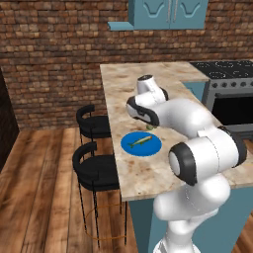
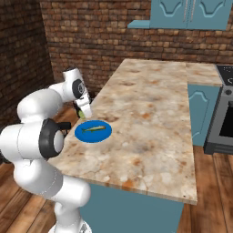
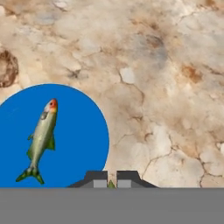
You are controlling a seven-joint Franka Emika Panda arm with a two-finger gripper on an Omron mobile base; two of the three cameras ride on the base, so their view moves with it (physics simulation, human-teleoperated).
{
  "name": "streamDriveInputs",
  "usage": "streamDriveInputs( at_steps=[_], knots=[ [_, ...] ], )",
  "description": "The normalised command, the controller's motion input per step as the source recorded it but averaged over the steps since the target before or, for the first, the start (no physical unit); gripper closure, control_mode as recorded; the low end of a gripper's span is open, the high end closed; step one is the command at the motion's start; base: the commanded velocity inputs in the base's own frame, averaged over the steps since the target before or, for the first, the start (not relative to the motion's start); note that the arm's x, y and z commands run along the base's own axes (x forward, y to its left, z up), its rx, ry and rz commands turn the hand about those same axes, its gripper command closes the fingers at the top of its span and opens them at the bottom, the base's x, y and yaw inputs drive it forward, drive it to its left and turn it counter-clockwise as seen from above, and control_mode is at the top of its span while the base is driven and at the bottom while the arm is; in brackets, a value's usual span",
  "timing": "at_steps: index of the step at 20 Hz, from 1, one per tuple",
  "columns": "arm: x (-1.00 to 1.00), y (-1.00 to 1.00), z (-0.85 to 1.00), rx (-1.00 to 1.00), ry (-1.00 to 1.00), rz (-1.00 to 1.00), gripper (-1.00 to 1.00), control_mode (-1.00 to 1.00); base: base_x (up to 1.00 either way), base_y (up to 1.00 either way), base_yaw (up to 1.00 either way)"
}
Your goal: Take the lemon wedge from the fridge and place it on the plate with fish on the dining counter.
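Observation:
My gripper (image 3: 111, 180) hovers low over the dining counter (image 2: 150, 100), just beyond the rim of the blue plate (image 3: 78, 131). It is shut on the lemon wedge (image 3: 111, 185), a small yellow-green sliver between the fingertips. From the right base view the gripper (image 2: 83, 113) hangs at the far left edge of the plate (image 2: 93, 133), where the fish (image 2: 94, 129) lies. The left base view has the plate (image 1: 142, 146) near the counter's left edge, with the lemon wedge (image 1: 149, 127) peeking out under my hand. The fish (image 3: 42, 138) is greenish-silver with a red head. The fridge is out of view.
Two black round stools (image 1: 93, 121) (image 1: 96, 170) stand along the counter's left side. A stove (image 1: 227, 84) sits at the far right, and teal wall cabinets (image 1: 168, 12) hang on the brick wall. The counter stretches bare to the right of the plate.

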Motion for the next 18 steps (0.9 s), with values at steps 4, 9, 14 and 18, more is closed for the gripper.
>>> streamDriveInputs(
  at_steps=[4, 9, 14, 18],
  knots=[
    [0.47, 0.0, -0.53, -0.04, 0.06, -0.12, 1.0, -1.0, 0.0, 0.0, 0.0],
    [0.79, 0.0, -0.43, 0.0, 0.03, -0.03, 1.0, -1.0, 0.0, 0.0, 0.0],
    [0.42, -0.06, -0.34, 0.13, 0.06, 0.01, 1.0, -1.0, 0.0, 0.0, 0.0],
    [0.41, 0.0, -0.25, 0.0, 0.12, 0.0, 1.0, -1.0, 0.0, 0.0, 0.0]
  ],
)
